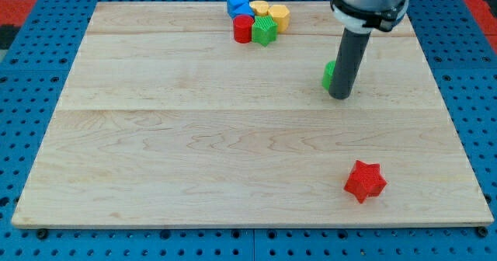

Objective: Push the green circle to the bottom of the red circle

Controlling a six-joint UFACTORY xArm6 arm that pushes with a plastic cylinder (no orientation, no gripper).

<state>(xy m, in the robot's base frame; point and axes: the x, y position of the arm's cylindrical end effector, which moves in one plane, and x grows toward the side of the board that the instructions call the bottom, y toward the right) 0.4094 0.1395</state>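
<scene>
My tip (339, 97) rests on the wooden board (194, 137) in its right half, roughly midway between the near and far edges. The rod has no jaws to open or close; it is a plain dark shaft coming down from the silver arm head (370, 1) at the far right. The green circle (329, 74) sits directly against the rod's left side and slightly behind it, so only a narrow green sliver shows past the shaft; I cannot make out its full outline.

The red circle (243, 29) stands at the far edge of the board, left of centre, in a tight cluster. Just to its right and touching it is a green block with a ridged top (265, 31), whose exact shape I cannot tell. Behind these are a blue block (238, 2) on the left and yellow blocks (273, 14) on the right, all packed close together. The green circle is well apart from that cluster, off to its right and nearer to me.

A red star (365, 181) lies alone near the near right corner, well apart from my tip.
</scene>
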